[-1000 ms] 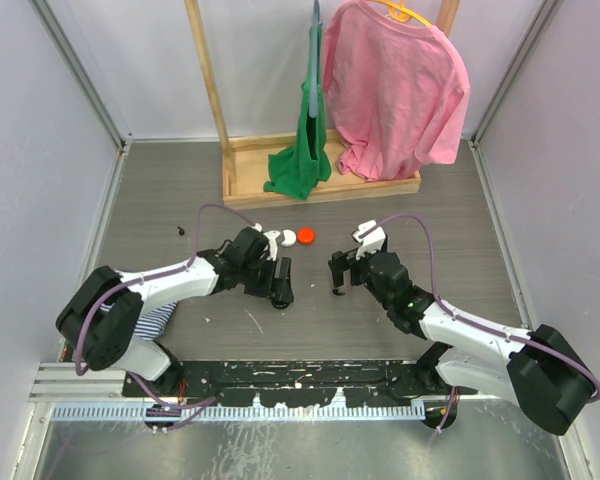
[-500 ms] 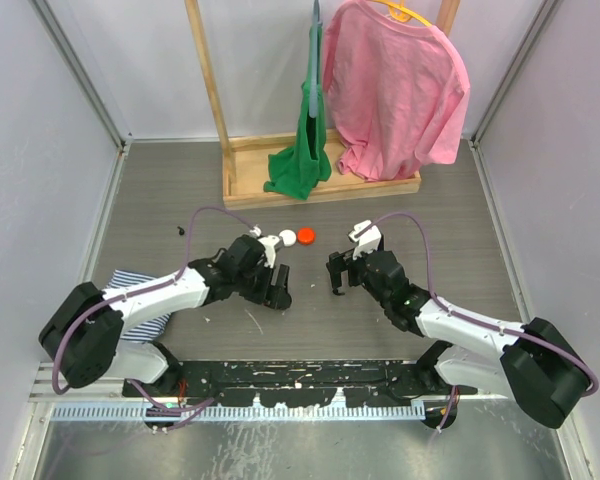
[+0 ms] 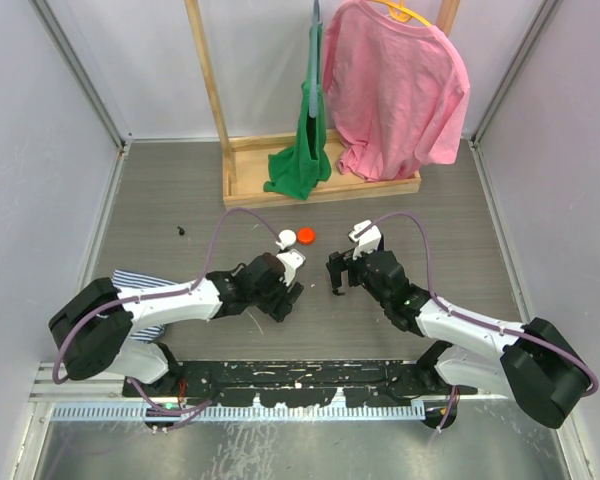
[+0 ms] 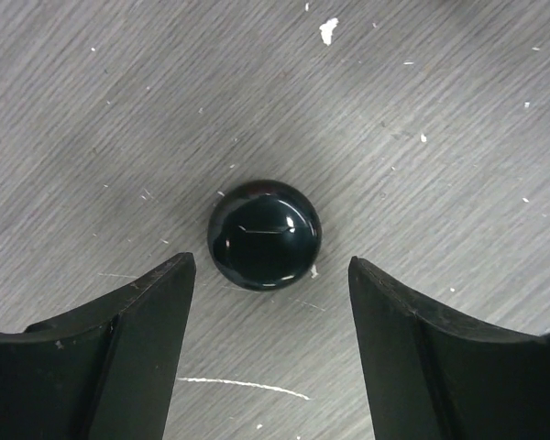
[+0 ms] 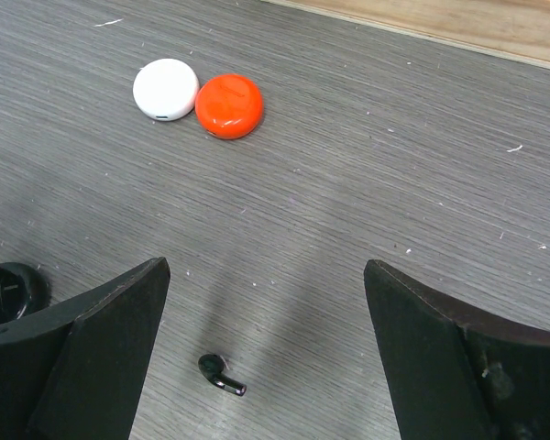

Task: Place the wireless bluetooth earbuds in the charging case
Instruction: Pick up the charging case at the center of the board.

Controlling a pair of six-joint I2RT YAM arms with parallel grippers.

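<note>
The charging case [image 4: 264,235] is a glossy black round shell lying on the grey table; it also shows at the left edge of the right wrist view [image 5: 7,293]. My left gripper [image 4: 270,260] is open right over it, one finger on each side and the case at the fingertips, touching neither. In the top view my left gripper [image 3: 290,294] hides the case. One black earbud [image 5: 222,374] lies on the table between my right gripper's fingers, nearer the left one. My right gripper [image 5: 266,266] is open and empty above it [image 3: 336,279]. I see a second earbud at the far left of the table in the top view.
A white disc [image 5: 166,89] and a red disc [image 5: 229,105] lie side by side beyond both grippers [image 3: 286,238]. A wooden rack base [image 3: 320,185] with a green cloth and a pink shirt stands at the back. A striped cloth [image 3: 130,285] lies under my left arm.
My left gripper has turned, staying open over the case. My right arm has barely moved.
</note>
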